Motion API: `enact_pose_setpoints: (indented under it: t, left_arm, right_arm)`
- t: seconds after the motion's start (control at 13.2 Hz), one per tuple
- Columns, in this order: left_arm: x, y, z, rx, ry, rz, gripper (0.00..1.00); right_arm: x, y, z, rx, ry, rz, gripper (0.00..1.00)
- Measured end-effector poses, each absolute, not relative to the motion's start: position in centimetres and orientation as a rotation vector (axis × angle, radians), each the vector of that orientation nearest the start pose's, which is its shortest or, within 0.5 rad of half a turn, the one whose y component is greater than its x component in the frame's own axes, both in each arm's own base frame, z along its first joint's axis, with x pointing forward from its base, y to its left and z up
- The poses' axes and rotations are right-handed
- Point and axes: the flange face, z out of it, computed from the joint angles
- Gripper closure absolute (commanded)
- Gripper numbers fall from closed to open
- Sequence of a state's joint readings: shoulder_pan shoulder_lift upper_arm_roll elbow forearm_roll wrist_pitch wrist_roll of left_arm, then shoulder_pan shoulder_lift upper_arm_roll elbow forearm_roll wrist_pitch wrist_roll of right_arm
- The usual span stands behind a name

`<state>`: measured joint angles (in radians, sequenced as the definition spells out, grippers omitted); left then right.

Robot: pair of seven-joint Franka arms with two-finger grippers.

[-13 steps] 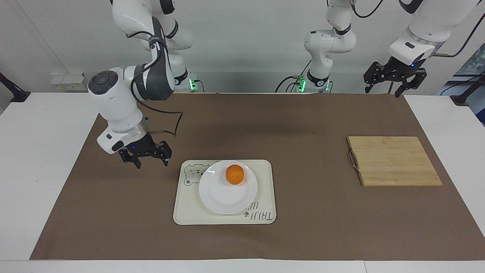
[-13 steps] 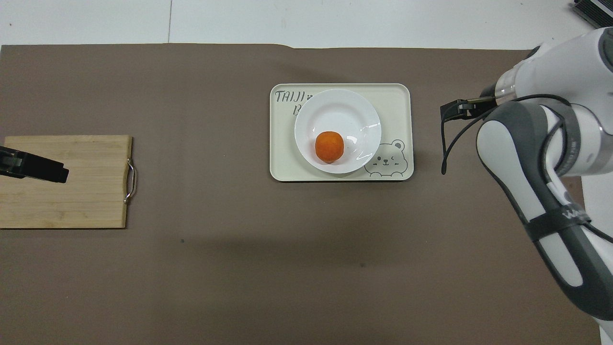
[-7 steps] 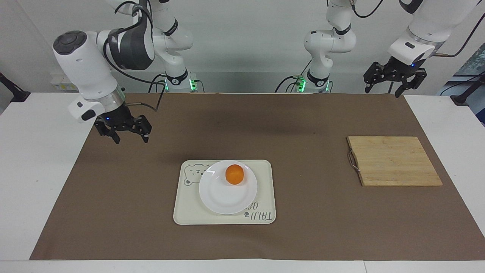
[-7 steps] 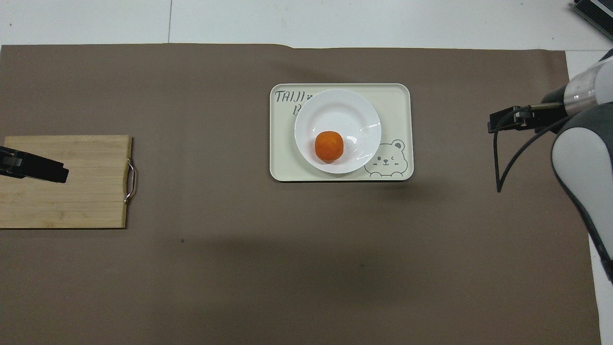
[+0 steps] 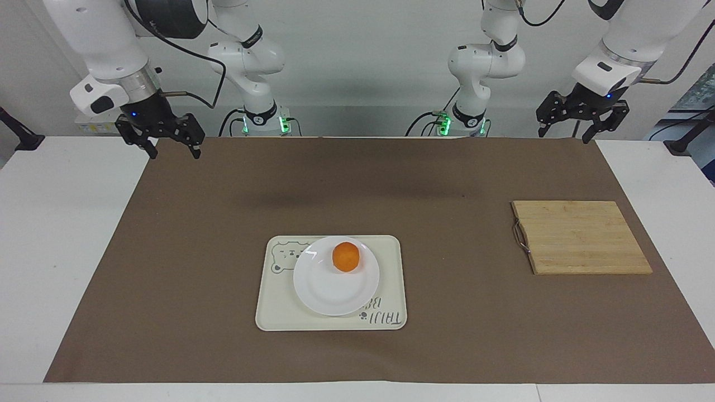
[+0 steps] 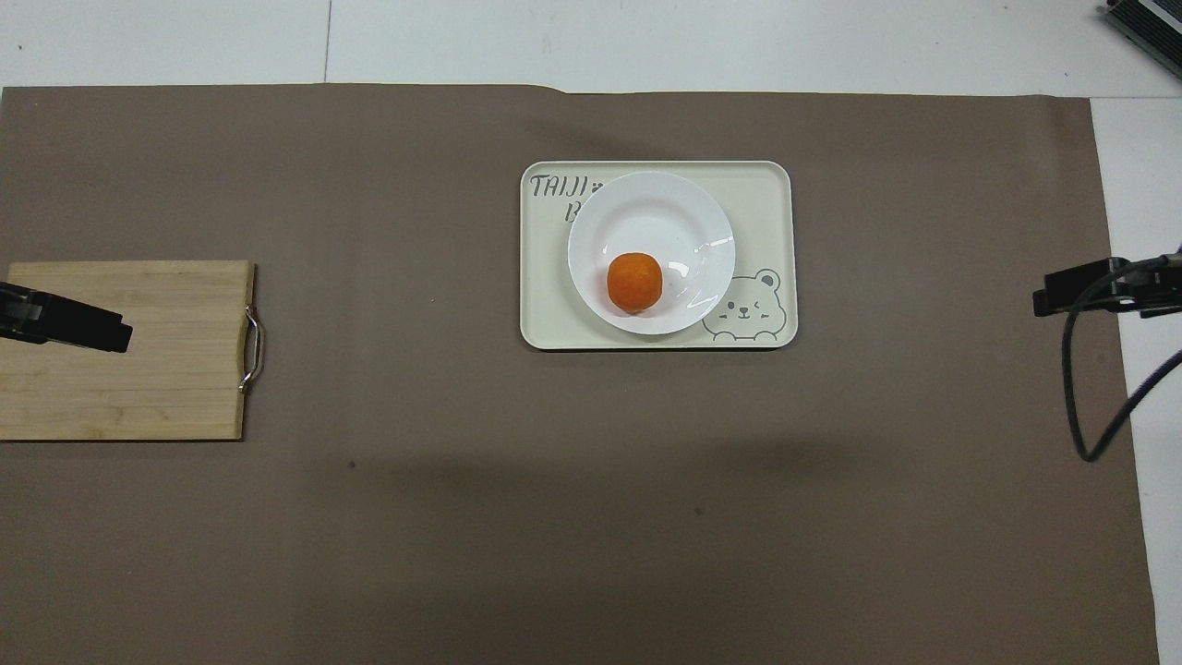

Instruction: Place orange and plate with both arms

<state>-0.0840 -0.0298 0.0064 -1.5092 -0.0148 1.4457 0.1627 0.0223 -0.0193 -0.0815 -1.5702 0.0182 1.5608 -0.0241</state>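
The orange (image 5: 346, 257) (image 6: 634, 282) lies in the white plate (image 5: 329, 293) (image 6: 657, 214), on the part of it nearer the robots. The plate rests on a cream tray (image 5: 277, 312) (image 6: 545, 314) with a bear drawing, at mid-table. My right gripper (image 5: 173, 152) (image 6: 1062, 296) hangs open and empty, high over the brown mat's edge at the right arm's end, well away from the tray. My left gripper (image 5: 564, 135) (image 6: 92, 331) waits open and empty in the air at the left arm's end.
A wooden cutting board (image 5: 581, 237) (image 6: 138, 369) with a metal handle lies on the brown mat (image 5: 458, 335) toward the left arm's end. White tabletop (image 5: 56, 251) borders the mat on both ends.
My right arm has risen and pulled back from beside the tray to the mat's edge at its own end. The left arm, orange and plate have not moved.
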Motion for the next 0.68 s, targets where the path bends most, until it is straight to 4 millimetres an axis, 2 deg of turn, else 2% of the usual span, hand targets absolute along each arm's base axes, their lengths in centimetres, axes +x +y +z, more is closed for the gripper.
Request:
enact_pose_setpoints:
  t: [0.3,0.68]
  left_arm:
    - [53.1,-4.3,65.9,-3.134,0.381,0.052,0.00]
    - [53.1,-4.3,65.9,-3.134,0.381,0.052,0.00]
  right_arm:
    - [51.6,-3.4,66.8,-3.120,0.061,-0.011,0.00]
    - [50.9,-3.3,65.9,-3.120,0.057,0.026,0.00]
